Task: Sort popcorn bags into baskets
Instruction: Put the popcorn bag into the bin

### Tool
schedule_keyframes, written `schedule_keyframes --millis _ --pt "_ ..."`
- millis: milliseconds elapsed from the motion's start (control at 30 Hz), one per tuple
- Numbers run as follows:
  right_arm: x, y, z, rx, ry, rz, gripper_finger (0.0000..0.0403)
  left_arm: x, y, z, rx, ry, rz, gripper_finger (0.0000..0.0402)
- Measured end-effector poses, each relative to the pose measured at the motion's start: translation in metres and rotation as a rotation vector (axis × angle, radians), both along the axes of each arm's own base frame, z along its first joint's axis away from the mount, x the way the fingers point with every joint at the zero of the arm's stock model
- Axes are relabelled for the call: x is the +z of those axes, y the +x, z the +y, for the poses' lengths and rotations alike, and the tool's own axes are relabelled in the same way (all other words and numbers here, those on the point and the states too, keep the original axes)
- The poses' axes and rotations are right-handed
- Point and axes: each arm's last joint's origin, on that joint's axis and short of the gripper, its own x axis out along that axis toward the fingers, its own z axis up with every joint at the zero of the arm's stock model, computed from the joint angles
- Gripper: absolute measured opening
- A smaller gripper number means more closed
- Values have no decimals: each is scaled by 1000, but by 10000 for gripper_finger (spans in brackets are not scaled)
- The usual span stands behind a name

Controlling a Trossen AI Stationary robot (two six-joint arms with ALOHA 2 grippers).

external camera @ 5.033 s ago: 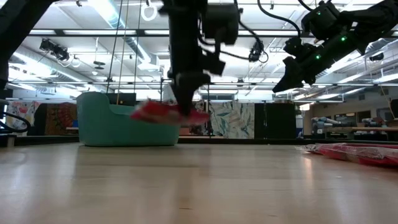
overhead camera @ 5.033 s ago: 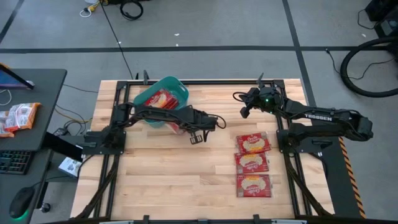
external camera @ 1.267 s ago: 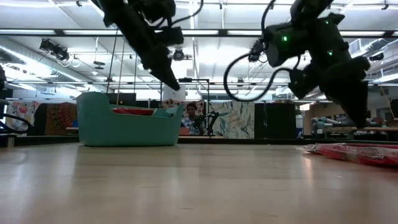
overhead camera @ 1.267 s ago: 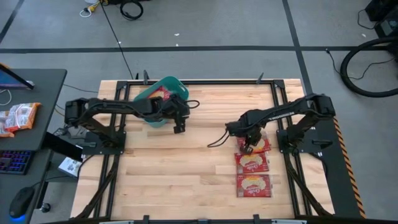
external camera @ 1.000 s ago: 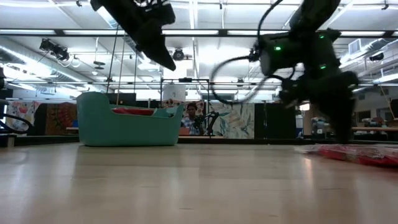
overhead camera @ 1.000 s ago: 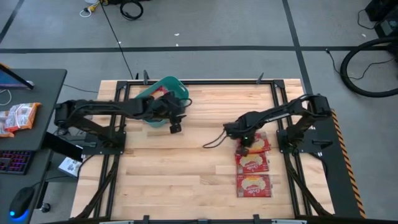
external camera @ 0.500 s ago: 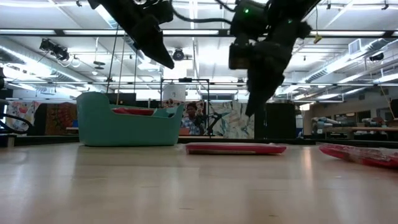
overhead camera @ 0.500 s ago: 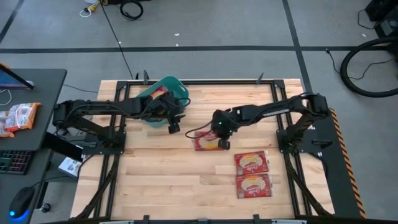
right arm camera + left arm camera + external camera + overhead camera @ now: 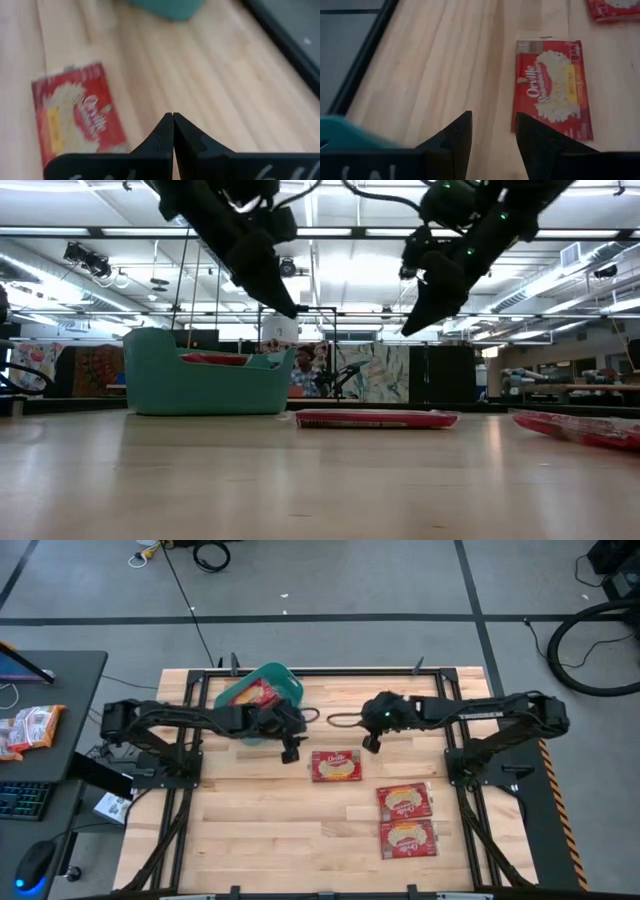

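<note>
A red popcorn bag (image 9: 338, 766) lies flat on the wooden table at its middle; it also shows in the left wrist view (image 9: 551, 90), the right wrist view (image 9: 79, 120) and the low view (image 9: 375, 419). Two more bags (image 9: 405, 801) (image 9: 407, 838) lie flat toward the right. The teal basket (image 9: 262, 700) stands at the far left with red bags inside. My left gripper (image 9: 291, 753) hovers open just left of the middle bag (image 9: 492, 132). My right gripper (image 9: 372, 744) is shut and empty, above the table on the far right of that bag (image 9: 173, 120).
A black frame runs round the table (image 9: 250, 840). A side desk (image 9: 40, 730) with an orange-and-white snack packet (image 9: 30, 728) stands left of the table. Bare wood lies along the near side.
My right gripper has left the bag lying at the table's middle and risen, moving toward the far right of it, shut. My left gripper has moved from beside the basket toward the bag, lower. The bag lies where it was half a second ago.
</note>
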Motion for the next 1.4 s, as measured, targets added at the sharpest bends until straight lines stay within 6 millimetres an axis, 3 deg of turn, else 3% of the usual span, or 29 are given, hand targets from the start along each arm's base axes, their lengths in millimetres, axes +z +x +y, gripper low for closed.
schedule_keyframes --millis 367,633,800,933,1067,1233,1400 --pt "8 -11 -27 -11 -184 -305 7 -36 57 -15 -59 -10 53 153" --pt "-4 -17 -27 -9 -189 -286 7 -77 82 -36 -253 -131 155 153" --pt "-15 -32 -23 -62 -221 -256 7 -95 95 -36 -259 -162 169 153" --pt "-7 -46 -21 -81 -276 -284 7 -105 104 -35 -234 -179 186 153" --pt "3 -57 -16 -62 -295 -339 7 -109 107 -23 -112 -142 201 153" --pt "5 -67 -14 -54 -332 -359 7 -111 101 8 111 -152 214 152" --pt "3 -74 -18 -81 -342 -355 7 -108 102 20 140 -157 224 152"
